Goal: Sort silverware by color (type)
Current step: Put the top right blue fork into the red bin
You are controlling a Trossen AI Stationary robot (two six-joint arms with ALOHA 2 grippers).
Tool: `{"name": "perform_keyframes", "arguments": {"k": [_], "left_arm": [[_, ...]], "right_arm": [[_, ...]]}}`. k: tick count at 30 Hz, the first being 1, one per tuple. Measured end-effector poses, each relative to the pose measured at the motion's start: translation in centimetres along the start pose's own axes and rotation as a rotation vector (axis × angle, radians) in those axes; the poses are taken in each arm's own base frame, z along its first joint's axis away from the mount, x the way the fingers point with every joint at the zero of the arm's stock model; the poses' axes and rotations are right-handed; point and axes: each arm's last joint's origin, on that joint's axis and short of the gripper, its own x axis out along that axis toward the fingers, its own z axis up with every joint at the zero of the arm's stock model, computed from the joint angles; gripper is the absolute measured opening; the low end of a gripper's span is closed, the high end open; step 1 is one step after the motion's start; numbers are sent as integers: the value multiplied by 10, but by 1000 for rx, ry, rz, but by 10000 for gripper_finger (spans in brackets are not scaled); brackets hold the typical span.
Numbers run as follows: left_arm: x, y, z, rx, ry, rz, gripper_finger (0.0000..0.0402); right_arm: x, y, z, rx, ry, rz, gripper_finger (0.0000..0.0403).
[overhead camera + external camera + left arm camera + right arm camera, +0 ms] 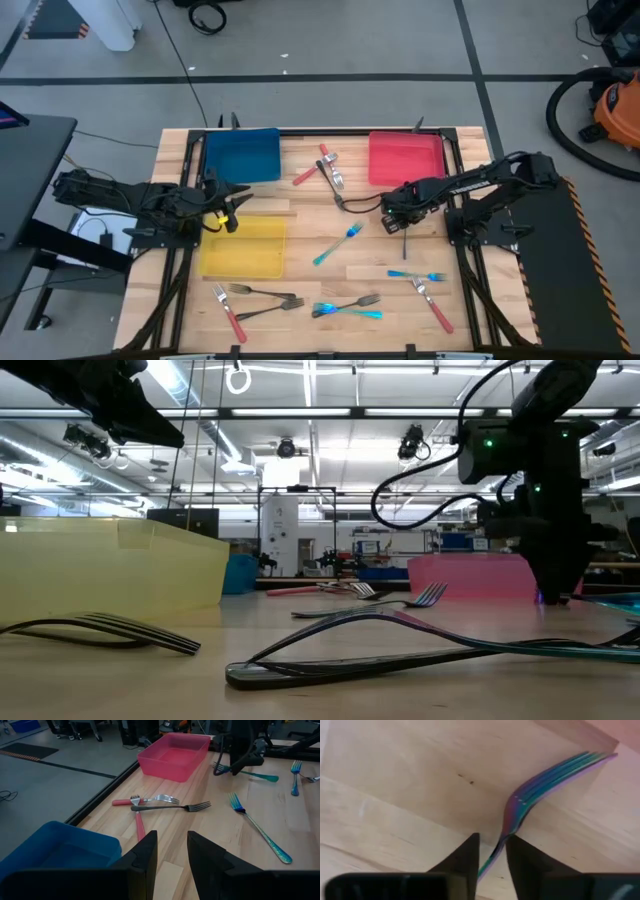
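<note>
My right gripper (392, 222) points down at the table in front of the red tray (405, 158). Its fingers stand close on either side of an iridescent blue fork (540, 785) that lies flat on the wood. My left gripper (172, 855) hovers open and empty between the blue tray (242, 155) and the yellow tray (243, 248). Other forks lie loose on the table. Two red-handled ones (318, 170) and a dark one (355, 203) lie at the middle back, and a blue one (338, 245) at the centre. Several more lie along the near edge. My right gripper comes from above with a finger (467, 857) on each side of the fork's handle just behind its head (501, 842), lying across it. I cannot tell whether the fingers touch it. The fork lies on the table.
Near the front edge lie a red-handled fork (228, 312), two dark forks (265, 298), a crossed blue and dark pair (345, 308), another blue fork (415, 274) and a red-handled one (432, 305). A black frame (452, 160) borders the table.
</note>
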Motion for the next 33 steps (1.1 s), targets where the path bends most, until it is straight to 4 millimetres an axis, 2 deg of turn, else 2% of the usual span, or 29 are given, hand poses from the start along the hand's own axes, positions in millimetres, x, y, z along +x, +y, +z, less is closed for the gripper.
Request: {"name": "perform_keyframes", "arguments": {"k": [6, 10, 14, 20, 24, 28, 33], "left_arm": [[0, 0, 0, 0, 0, 0, 107], [0, 0, 0, -1, 0, 0, 107], [0, 0, 0, -4, 0, 0, 107], [0, 0, 0, -11, 0, 0, 107], [0, 0, 0, -11, 0, 0, 107], [0, 0, 0, -11, 0, 0, 107], [0, 0, 0, -10, 0, 0, 107]], "right_arm": [[-4, -1, -1, -52, -12, 27, 13], [-9, -6, -1, -76, -7, 31, 16], [-22, -4, 8, -128, -32, 84, 8], [-66, 10, 29, -268, -121, 185, 9], [-106, 14, 51, -371, -291, 160, 9], [-135, 8, 76, -463, -459, 77, 9], [-146, -13, 104, -516, -572, -94, 9]]}}
